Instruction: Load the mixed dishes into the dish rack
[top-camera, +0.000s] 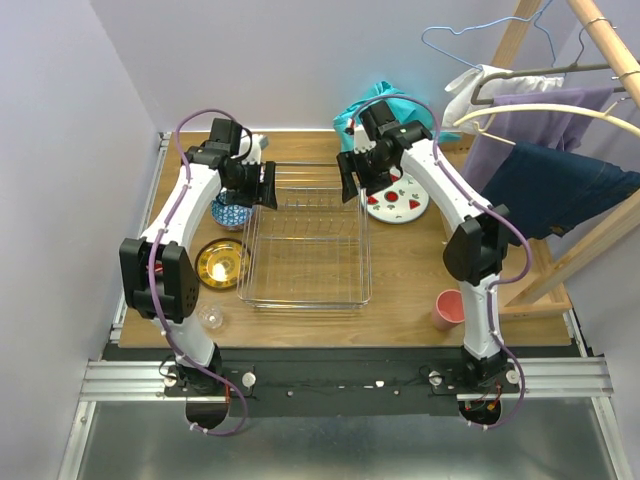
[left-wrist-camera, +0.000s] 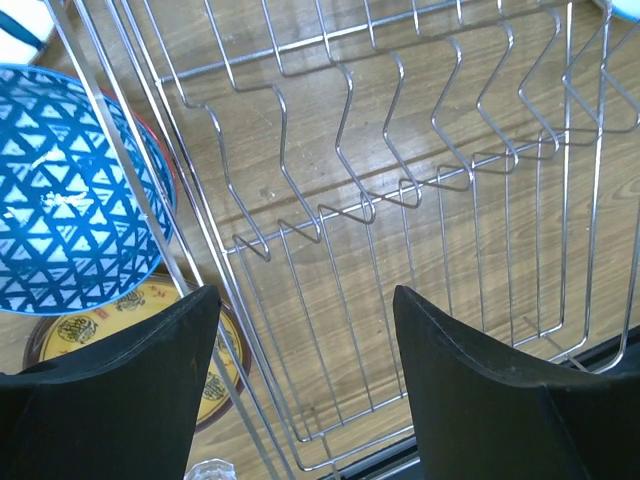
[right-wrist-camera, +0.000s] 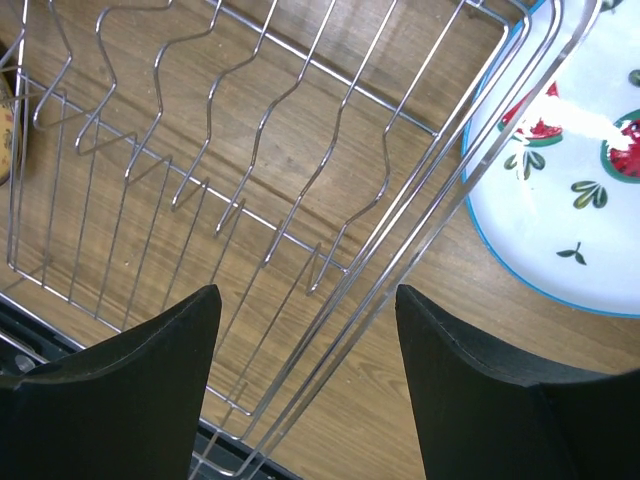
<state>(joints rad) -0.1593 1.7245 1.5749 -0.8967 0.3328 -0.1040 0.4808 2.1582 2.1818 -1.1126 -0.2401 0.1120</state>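
The silver wire dish rack (top-camera: 305, 245) sits mid-table with nothing in it. My left gripper (top-camera: 262, 186) hangs open and empty over its far left rim; in the left wrist view (left-wrist-camera: 305, 295) the rim wire (left-wrist-camera: 190, 270) runs down between the fingers. My right gripper (top-camera: 352, 175) hangs open and empty over the far right rim (right-wrist-camera: 420, 230). A blue patterned bowl (top-camera: 228, 213) (left-wrist-camera: 60, 200) and a gold saucer (top-camera: 222, 262) (left-wrist-camera: 130, 320) lie left of the rack. The white plate with red fruit marks (top-camera: 400, 200) (right-wrist-camera: 570, 190) lies to its right.
A clear glass (top-camera: 211, 318) stands near the front left and a pink cup (top-camera: 447, 310) near the front right. A teal object (top-camera: 375, 100) sits at the back. A wooden clothes frame (top-camera: 570, 150) with hanging garments crowds the right side.
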